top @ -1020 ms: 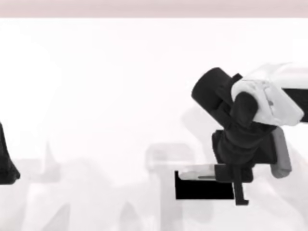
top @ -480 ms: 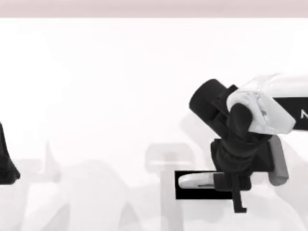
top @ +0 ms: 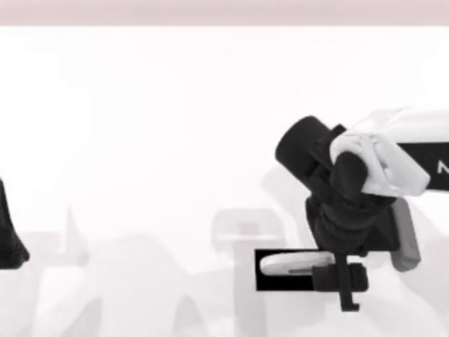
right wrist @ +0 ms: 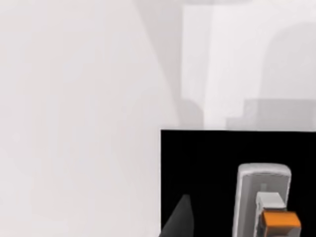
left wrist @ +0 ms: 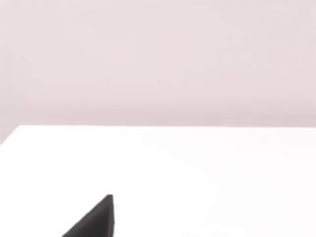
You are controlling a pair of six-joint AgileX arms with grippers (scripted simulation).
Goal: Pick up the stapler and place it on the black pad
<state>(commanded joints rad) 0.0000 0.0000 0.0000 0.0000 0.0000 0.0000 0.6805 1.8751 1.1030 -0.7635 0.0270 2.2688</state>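
Stapler [top: 295, 264] flat on black pad [top: 280, 282] (right end effector [top: 342, 270] above)

On the white tabletop [top: 154, 140], the stapler [top: 295, 264] lies lengthwise on the black pad [top: 280, 282], toward the pad's far edge, its rounded end pointing to the left. The right tool [top: 342, 277] sits over the pad's right end, at the stapler's right end, its fingers [top: 348, 295] dark against the pad. The left tool [top: 8, 232] rests at the tabletop's left edge, well apart.
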